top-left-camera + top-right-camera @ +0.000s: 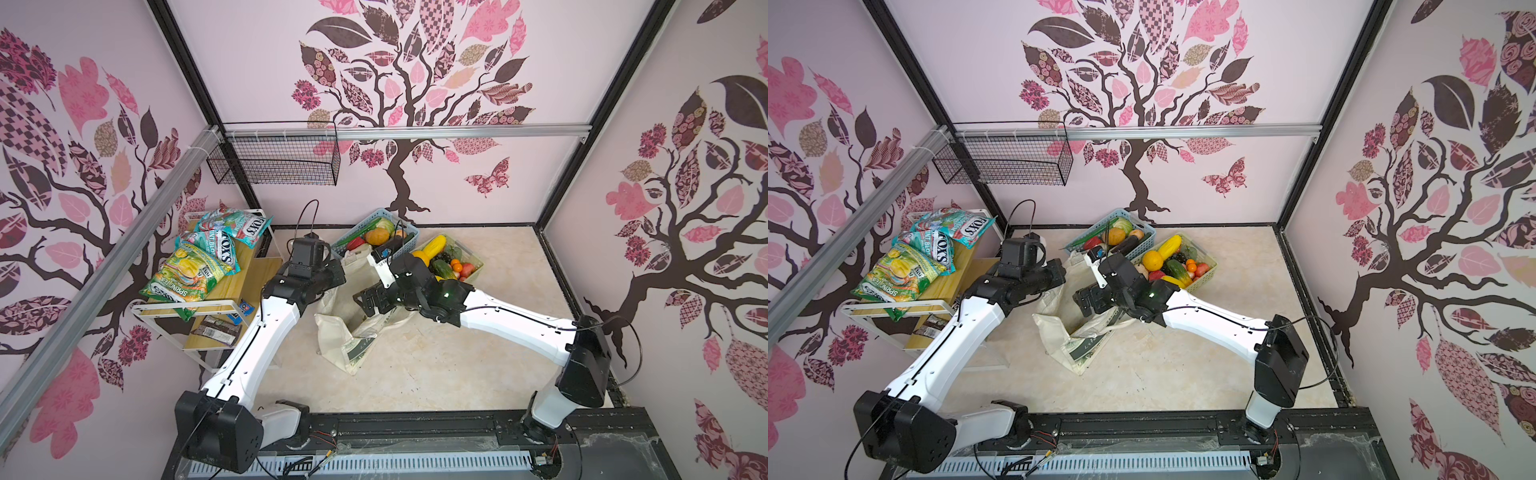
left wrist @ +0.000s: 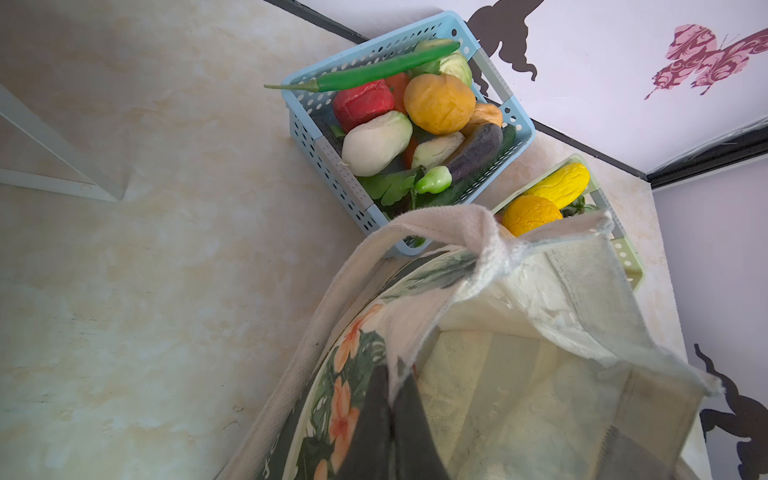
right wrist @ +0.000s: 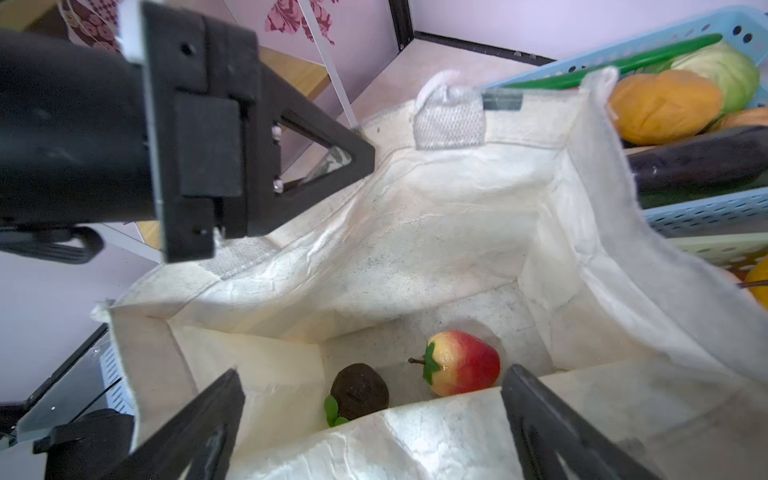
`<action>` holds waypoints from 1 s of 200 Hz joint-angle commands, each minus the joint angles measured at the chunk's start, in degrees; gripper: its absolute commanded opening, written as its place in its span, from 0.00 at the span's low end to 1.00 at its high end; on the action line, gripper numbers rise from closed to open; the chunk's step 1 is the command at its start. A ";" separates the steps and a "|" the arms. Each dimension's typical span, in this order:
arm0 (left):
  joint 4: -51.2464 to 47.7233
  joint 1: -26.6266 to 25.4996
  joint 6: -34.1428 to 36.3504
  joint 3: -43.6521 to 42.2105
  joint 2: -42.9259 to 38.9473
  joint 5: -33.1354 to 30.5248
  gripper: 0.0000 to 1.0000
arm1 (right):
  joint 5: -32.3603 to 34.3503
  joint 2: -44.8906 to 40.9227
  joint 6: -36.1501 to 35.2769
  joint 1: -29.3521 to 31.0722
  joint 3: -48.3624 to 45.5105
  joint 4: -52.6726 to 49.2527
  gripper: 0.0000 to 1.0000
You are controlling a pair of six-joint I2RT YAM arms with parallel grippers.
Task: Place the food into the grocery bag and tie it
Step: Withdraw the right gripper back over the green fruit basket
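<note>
The cream grocery bag [image 1: 338, 336] [image 1: 1059, 332] stands open on the table between my arms. My left gripper [image 2: 401, 374] [image 1: 338, 270] is shut on the bag's printed rim [image 2: 519, 332] and holds it up. Over the bag's mouth, my right gripper [image 3: 372, 372] [image 1: 365, 301] is open and holds nothing. At the bottom of the bag [image 3: 415, 232] lie a red-yellow apple [image 3: 463, 363] and a dark round fruit [image 3: 359, 397]. More food fills two baskets behind the bag: an orange fruit [image 2: 438, 104] [image 1: 376, 237] and a yellow fruit [image 1: 434, 247] among it.
A light blue basket [image 1: 376, 216] [image 2: 299, 124] and a pale green basket [image 1: 473, 257] stand at the back against the wall. On the left, a wooden shelf holds snack packets [image 1: 195, 266]. A black wire basket [image 1: 274, 160] hangs on the back rail.
</note>
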 commanded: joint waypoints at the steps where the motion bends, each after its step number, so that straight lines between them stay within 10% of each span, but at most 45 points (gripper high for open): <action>1: 2.32 0.82 0.18 -1.23 -1.50 1.67 0.02 | 1.70 -4.34 -1.26 -1.96 2.42 -1.57 0.99; 200: 5.34 4.91 -1.58 -2.78 -3.23 8.60 0.02 | 9.16 -2.59 -2.64 -27.17 -11.95 -1.73 0.97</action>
